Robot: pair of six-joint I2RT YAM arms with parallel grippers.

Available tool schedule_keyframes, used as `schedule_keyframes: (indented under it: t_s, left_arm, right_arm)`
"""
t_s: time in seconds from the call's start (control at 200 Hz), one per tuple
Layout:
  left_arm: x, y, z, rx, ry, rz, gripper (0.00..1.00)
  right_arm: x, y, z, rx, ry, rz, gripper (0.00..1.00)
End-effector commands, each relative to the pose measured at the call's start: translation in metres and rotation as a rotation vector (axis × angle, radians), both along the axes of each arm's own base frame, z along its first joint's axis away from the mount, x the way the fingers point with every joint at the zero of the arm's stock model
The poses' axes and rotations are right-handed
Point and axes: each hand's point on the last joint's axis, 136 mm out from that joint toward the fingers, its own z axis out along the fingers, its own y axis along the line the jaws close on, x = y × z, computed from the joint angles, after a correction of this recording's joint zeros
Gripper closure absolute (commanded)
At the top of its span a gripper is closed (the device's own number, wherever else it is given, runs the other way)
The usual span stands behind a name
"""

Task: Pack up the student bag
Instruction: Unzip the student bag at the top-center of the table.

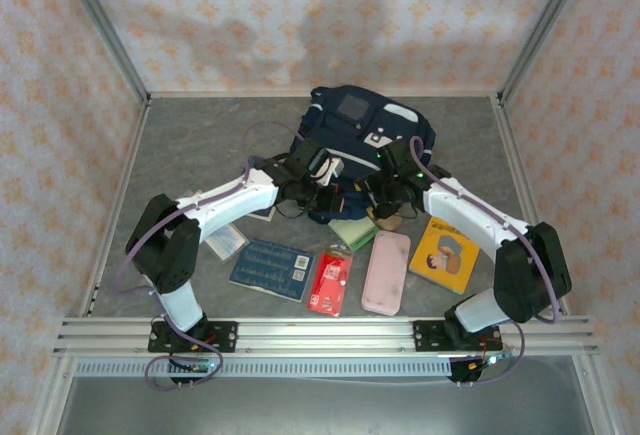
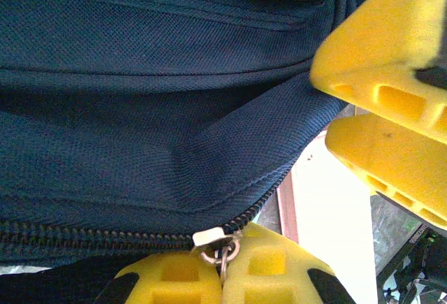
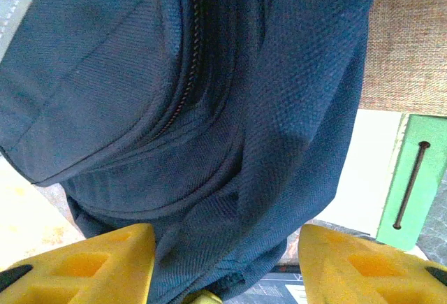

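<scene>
One student bag [image 1: 365, 120], navy, is lying at the back centre of the grey table [image 1: 200, 155], grey square patch facing up, near edge pointing at the arms

One zipper pull [image 2: 222, 249] is sitting at the end of the bag's zip line, metal ring hanging from it. The left gripper [image 2: 223, 279] is pinching it, the two yellow fingers pressed together with the ring caught between them

The right gripper [image 3: 223, 269] is standing well parted, a thick fold of bag fabric lying between its two fingers; the left one is touching the cloth and a sliver of gap is showing at the right one, so it is not clamping

Two arms: the left arm [image 1: 215, 210] and the right arm [image 1: 480, 220] are both reaching forward and inward, elbows splayed outward, wrists meeting just beside each other at the bag's near edge

Loose items in front of the bag, one each:
- green notebook [image 1: 352, 230], just below the grippers
- blue booklet [image 1: 270, 267]
- red packet [image 1: 330, 280]
- pink pencil case [image 1: 386, 272]
- yellow picture book [image 1: 445, 253], by the right arm
- pale clear item [image 1: 225, 240], partly under the left arm; cannot tell what it is
</scene>
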Motion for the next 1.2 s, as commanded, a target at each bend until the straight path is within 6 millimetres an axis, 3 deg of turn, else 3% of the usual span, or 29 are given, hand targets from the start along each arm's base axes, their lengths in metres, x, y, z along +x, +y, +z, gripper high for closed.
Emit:
schedule_keyframes:
  t_s: [0.0,0.135,0.305,0.625,0.926,1.101,1.196]
  left_arm:
    - [0.0,-0.012,0.028,-0.066,-0.055,-0.037,1.0]
    - [-0.003,-0.011,0.028,-0.054,-0.056,-0.049,1.0]
    - [0.0,0.002,0.027,0.0,-0.069,-0.046,1.0]
    - [0.023,0.044,0.018,0.033,-0.047,0.062,1.0]
    - [0.039,0.07,0.01,0.053,-0.042,0.122,1.0]
    - [0.04,0.078,0.005,0.062,-0.031,0.137,1.0]
    - [0.039,0.073,0.002,0.032,-0.015,0.137,1.0]
  right_arm:
    - [0.007,0.001,-0.01,-0.012,-0.004,-0.03,0.45]
    - [0.018,0.0,-0.013,-0.068,-0.015,-0.005,0.56]
    - [0.027,-0.012,-0.016,-0.1,-0.032,-0.008,1.0]
    - [0.03,-0.047,-0.003,-0.208,-0.089,0.068,1.0]
    - [0.032,-0.063,-0.003,-0.253,-0.118,0.174,1.0]
    - [0.038,-0.077,0.005,-0.306,-0.139,0.218,1.0]
    - [0.042,-0.087,0.012,-0.38,-0.16,0.248,1.0]
